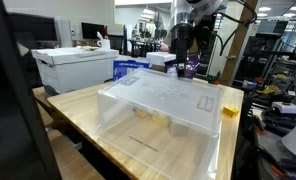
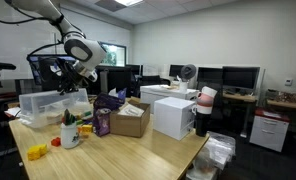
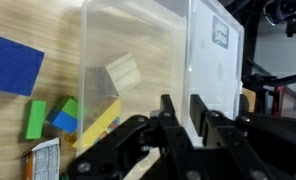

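The gripper [image 3: 184, 104] is seen in the wrist view with its fingers drawn nearly together, only a narrow slot being left between them. An upright wall edge of the clear plastic bin [image 3: 153, 40] runs straight down into that slot. Whether the wall is actually clamped or merely straddled cannot be told.

In an exterior view the bin [image 1: 168, 100] is shown lying lengthwise on the wooden table [image 1: 83, 108], its long axis running from left to right. The gripper is placed at the bin's far side, so the bulk of the bin lies toward the near edge from it.

Through the clear wall a pale wooden block [image 3: 123, 72] is visible. Green [image 3: 35, 118], blue [image 3: 64, 121] and yellow [image 3: 98, 125] blocks are grouped just beside it on the table.
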